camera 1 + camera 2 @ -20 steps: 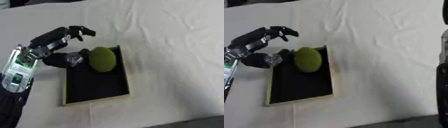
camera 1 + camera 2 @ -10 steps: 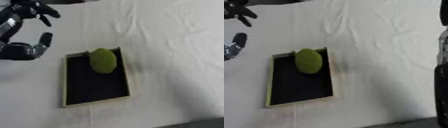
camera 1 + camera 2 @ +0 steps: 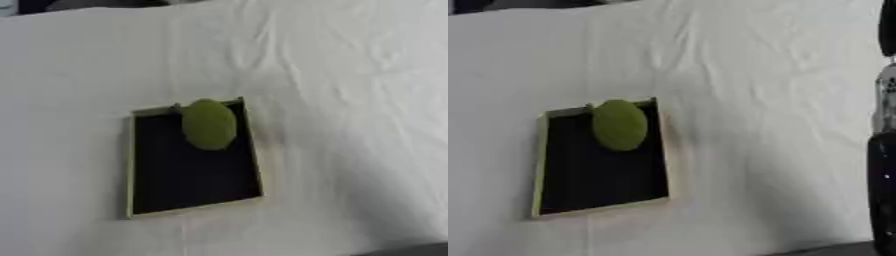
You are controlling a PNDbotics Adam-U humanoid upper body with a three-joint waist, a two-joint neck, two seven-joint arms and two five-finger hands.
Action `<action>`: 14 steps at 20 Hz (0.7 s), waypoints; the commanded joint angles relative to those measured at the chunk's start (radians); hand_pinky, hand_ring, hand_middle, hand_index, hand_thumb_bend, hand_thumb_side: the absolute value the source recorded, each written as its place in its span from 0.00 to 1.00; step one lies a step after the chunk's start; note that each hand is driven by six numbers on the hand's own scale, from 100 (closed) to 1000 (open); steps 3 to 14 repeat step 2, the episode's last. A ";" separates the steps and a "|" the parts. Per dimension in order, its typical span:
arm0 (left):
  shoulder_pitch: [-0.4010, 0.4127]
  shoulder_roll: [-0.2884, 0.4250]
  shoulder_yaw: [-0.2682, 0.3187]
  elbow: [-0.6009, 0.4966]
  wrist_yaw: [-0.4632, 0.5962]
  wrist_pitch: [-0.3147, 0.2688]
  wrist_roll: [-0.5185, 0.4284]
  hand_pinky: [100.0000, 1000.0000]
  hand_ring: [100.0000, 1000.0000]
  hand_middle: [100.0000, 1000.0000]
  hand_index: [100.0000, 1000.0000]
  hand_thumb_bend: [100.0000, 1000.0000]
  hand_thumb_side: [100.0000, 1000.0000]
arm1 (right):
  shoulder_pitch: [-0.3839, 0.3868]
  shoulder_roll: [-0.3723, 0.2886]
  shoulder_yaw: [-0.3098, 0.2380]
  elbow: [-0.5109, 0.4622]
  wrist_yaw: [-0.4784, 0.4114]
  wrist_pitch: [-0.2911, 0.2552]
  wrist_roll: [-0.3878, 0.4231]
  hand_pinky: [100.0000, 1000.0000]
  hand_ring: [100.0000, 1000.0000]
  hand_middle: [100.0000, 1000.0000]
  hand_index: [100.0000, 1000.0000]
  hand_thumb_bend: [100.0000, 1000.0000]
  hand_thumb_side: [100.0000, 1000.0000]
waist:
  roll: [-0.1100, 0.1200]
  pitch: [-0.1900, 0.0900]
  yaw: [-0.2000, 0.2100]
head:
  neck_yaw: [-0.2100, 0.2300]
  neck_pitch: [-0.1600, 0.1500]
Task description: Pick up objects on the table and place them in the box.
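A shallow box (image 3: 129, 165) with a pale rim and a black floor lies on the white cloth, left of centre. A green oval object (image 3: 209, 124) rests inside it, against the far right corner, with its top over the far rim. No hand is near the box. My left hand shows in neither view. A black and silver strip of my right arm (image 3: 884, 165) stands along the right edge of the right eye view, well away from the box; the state of its hand is hidden.
The white cloth (image 3: 350, 75) covering the table is creased on the right. The table's dark front edge (image 3: 411, 249) shows at the lower right corner. Something dark lies beyond the far edge (image 3: 79, 4).
My left hand was open beside the green object in the box, then lifted away to the upper left and left the view. The green object stays in the box.
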 commanded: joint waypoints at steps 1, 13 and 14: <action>0.002 0.039 0.062 -0.060 0.057 0.020 0.110 0.53 0.71 0.63 0.77 0.00 0.52 | -0.010 -0.018 -0.010 -0.020 0.008 -0.009 -0.003 0.73 0.87 0.54 0.79 0.00 0.45 | -0.008 -0.017 0.003 | 0.010 -0.011; 0.007 0.039 0.073 -0.075 0.077 0.018 0.144 0.54 0.71 0.63 0.77 0.00 0.51 | -0.010 -0.017 -0.010 -0.020 0.009 -0.010 -0.003 0.73 0.87 0.54 0.79 0.00 0.45 | -0.009 -0.016 0.003 | 0.012 -0.011; 0.007 0.039 0.073 -0.075 0.077 0.018 0.144 0.54 0.71 0.63 0.77 0.00 0.51 | -0.010 -0.017 -0.010 -0.020 0.009 -0.010 -0.003 0.73 0.87 0.54 0.79 0.00 0.45 | -0.009 -0.016 0.003 | 0.012 -0.011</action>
